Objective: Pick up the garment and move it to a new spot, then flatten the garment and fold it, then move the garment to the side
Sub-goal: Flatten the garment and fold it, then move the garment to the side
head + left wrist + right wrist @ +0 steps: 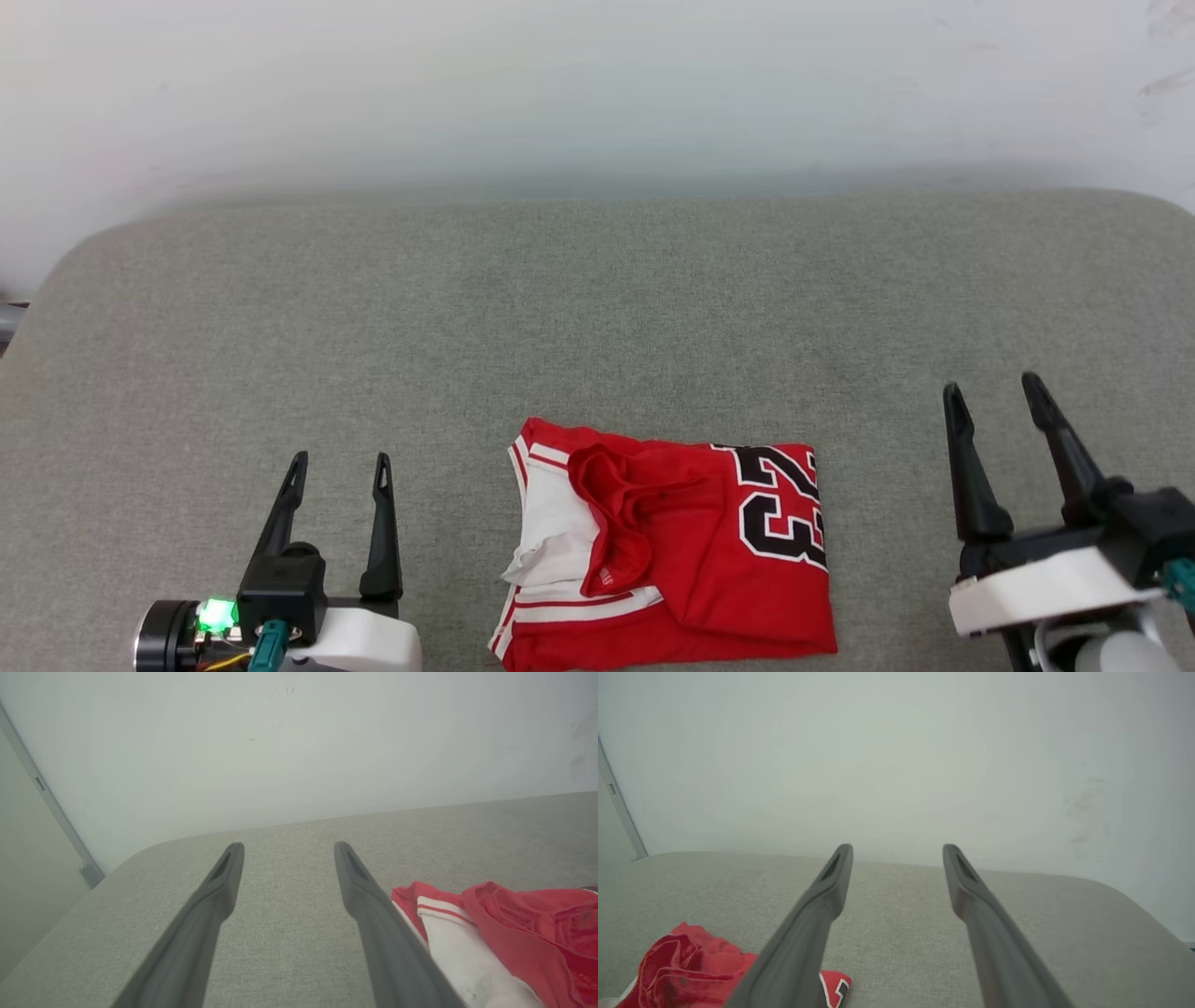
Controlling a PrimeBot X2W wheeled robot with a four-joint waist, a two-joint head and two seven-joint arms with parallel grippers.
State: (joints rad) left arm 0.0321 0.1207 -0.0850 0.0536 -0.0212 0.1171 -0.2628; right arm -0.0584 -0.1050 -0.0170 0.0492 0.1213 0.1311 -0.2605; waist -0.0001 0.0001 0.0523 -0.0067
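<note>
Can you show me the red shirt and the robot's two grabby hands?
Garment [695, 569], head view, on its red front panel.
Left gripper [341, 459], head view, midway between its open fingertips.
Right gripper [990, 383], head view, midway between its open fingertips.

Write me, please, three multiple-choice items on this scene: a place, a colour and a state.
1. Where does the folded red jersey with white sleeves lie on the grey fabric surface?
A. At the near edge, between the left gripper and the right gripper
B. Against the far wall
C. Draped over the left corner
2. What colour are its numerals?
A. Blue
B. Black, outlined white
C. Yellow
3. How do both grippers' jaws stand?
A. Shut on the jersey
B. One shut, one open
C. Open, holding nothing
Answers: 1 A, it lies low and central in the head view; 2 B, the "23" is black edged white; 3 C, each pair stands apart, clear of the cloth.
</note>
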